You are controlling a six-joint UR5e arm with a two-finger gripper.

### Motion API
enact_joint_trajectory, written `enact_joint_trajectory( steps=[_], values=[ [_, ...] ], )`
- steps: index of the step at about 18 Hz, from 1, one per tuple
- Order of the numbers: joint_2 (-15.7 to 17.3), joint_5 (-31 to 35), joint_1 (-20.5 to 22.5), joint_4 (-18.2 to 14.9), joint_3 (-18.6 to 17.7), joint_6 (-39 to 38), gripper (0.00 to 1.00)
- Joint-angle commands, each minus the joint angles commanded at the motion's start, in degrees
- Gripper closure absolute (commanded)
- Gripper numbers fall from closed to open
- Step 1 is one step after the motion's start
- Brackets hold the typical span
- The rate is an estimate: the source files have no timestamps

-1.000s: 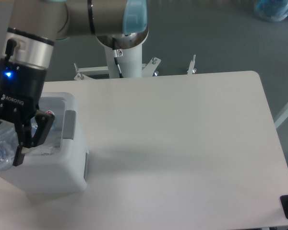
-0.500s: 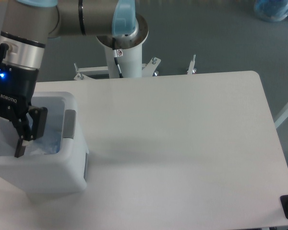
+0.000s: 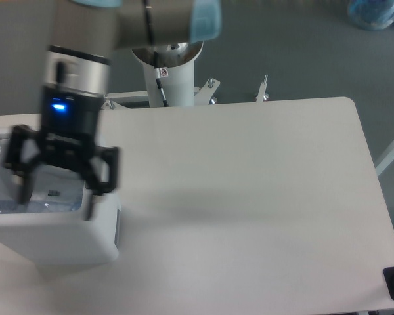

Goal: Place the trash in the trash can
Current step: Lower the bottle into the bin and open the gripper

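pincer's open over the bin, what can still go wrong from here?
1. The open pincer is motion-blurred and low over the trash can; one finger overlaps the bin's right wall in view, so a sideways sweep could clip or shove it.
2. The bin sits at the table corner, partly out of frame; a knock might push it off.

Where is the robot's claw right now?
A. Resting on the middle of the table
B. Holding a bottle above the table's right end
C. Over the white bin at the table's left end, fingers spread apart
C: the gripper hangs over the trash can at the left, fingers wide apart with nothing visibly held.
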Motion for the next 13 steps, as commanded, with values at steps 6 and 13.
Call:
enact_joint_trajectory(
  steps=[6, 13],
  values=[
    [0.9, 0.0, 2.7, -0.7, -3.0, 17.5, 0.0],
    [2.8, 1.0, 2.9, -0.9, -4.1, 18.7, 0.0]
  ],
)
